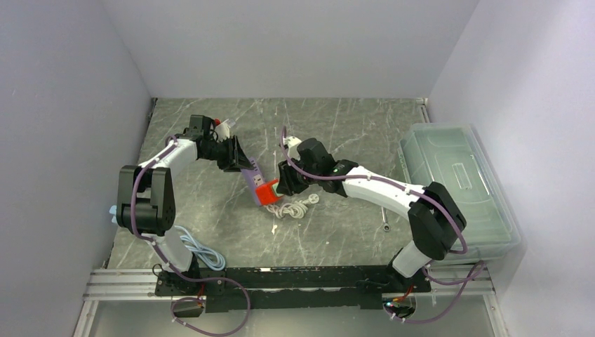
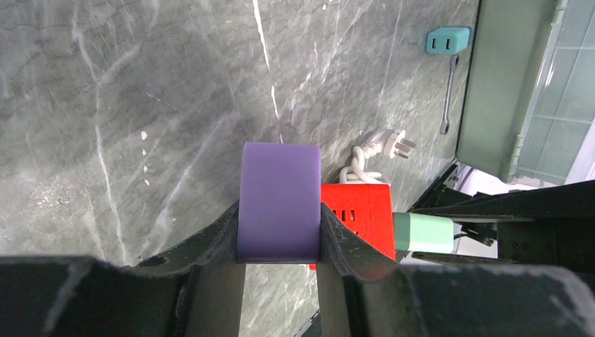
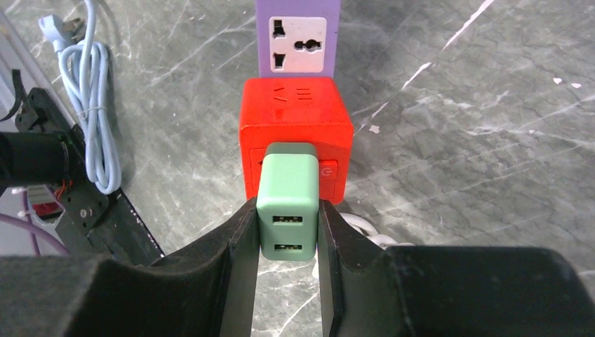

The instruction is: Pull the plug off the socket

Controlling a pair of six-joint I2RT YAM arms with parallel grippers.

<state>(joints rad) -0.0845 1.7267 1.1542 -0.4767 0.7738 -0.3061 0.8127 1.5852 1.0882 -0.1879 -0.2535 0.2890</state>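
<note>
Grey marble-look tabletop (image 1: 337, 133), plain white walls round it. L gripper (image 2: 279, 223) closed tight on purple universal adapter (image 2: 279, 186); red cube socket (image 3: 295, 105) sits just past its fingertips, touching the adapter. R gripper (image 3: 288, 228) clamped from opp. side on mint-green USB charger plug (image 3: 288, 186); plug is btwn its fingers, far end flush against cube face, not yet out. White coiled cord (image 1: 295, 208) lies on table just under R gripper. Clear lidded bin (image 1: 456, 182) well off beside R arm.
</note>
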